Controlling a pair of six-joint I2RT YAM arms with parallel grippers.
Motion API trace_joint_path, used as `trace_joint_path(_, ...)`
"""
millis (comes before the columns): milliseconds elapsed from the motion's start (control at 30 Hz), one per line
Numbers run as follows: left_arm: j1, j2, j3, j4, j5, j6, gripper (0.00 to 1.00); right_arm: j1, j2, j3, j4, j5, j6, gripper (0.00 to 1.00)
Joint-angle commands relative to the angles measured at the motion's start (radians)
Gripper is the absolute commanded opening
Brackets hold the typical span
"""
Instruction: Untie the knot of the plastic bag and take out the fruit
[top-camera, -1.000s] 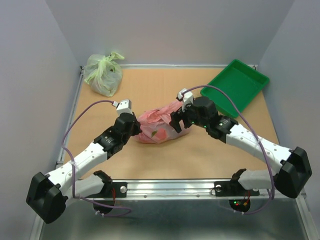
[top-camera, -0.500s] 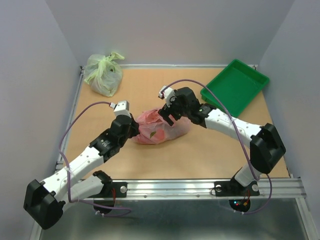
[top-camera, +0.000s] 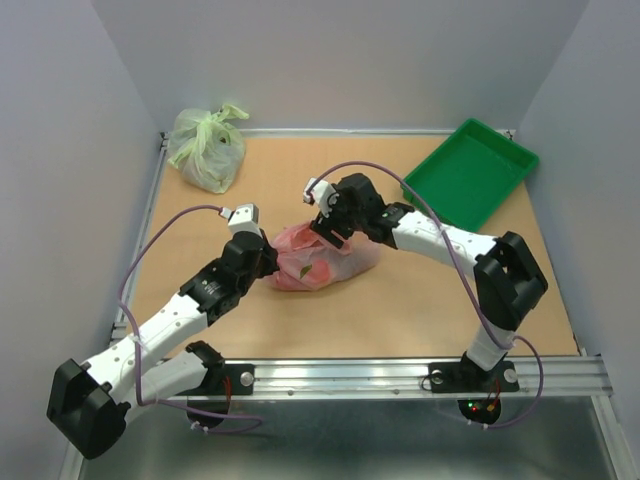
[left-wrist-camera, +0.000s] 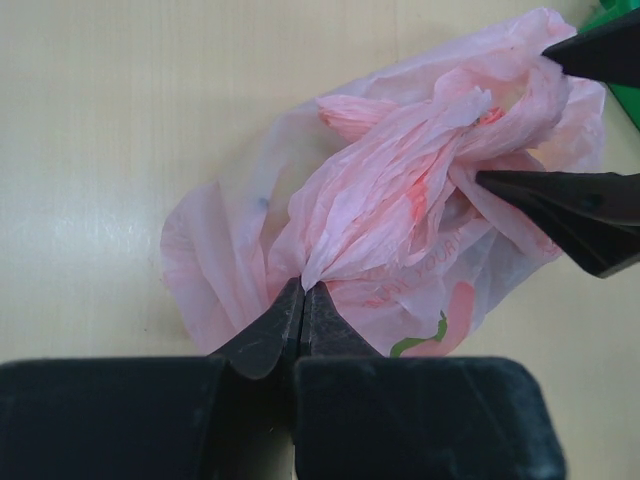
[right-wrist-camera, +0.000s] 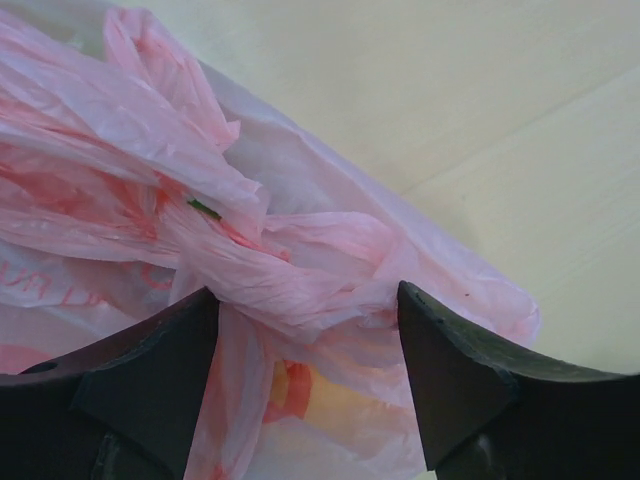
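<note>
We see the left gripper (left-wrist-camera: 303, 293) with its jaws pressed together, pinching a gathered fold of the plastic bag (top-camera: 330, 262). The bag starts right at those fingertips and spreads away from them across the table (top-camera: 420, 310). Most of its bulk lies ahead of the left gripper and a little to its right.

From the pinch, the bunched pink plastic rises as a long ridge pointing away from the left gripper, toward the right gripper (right-wrist-camera: 305, 292). That gripper sits at the bag's far end with its jaws spread. Its two dark fingers (left-wrist-camera: 570, 200) show in the left wrist view, one on either side of the ridge's tip.

In the right wrist view the knot (right-wrist-camera: 290, 275) lies between the spread jaws, just ahead of the fingertips. It is a twisted rope of plastic whose long axis runs crosswise from one finger to the other, dipping slightly. We cannot tell whether the fingers touch it.

From above, the bag's long axis runs from one gripper to the other.
</note>
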Motion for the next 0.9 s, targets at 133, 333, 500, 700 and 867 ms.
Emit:
trace_joint_path(133,0.001,-0.033,-0.017,-0.009,-0.053,-0.016,0.0,-0.004,0.034,0.076,0.019,0.016,-0.042,0.15)
trace_joint_path(333,0.007,-0.055,-0.012,-0.104,-0.203,-0.111,0.0,-0.062,-0.076,0.044,0.022,0.025,0.02,0.0)
trace_joint_path(500,0.044,-0.11,-0.035,-0.127,-0.229,-0.185,0.0,-0.119,-0.188,-0.037,0.031,0.071,0.204,0.01)
trace_joint_path(700,0.073,-0.144,-0.084,-0.066,-0.133,-0.214,0.0,-0.119,-0.312,-0.268,0.158,-0.1,0.364,0.0)
trace_joint_path(867,0.071,-0.159,0.003,0.012,0.083,0.011,0.52,-0.111,-0.328,-0.333,0.172,-0.169,0.337,0.01)
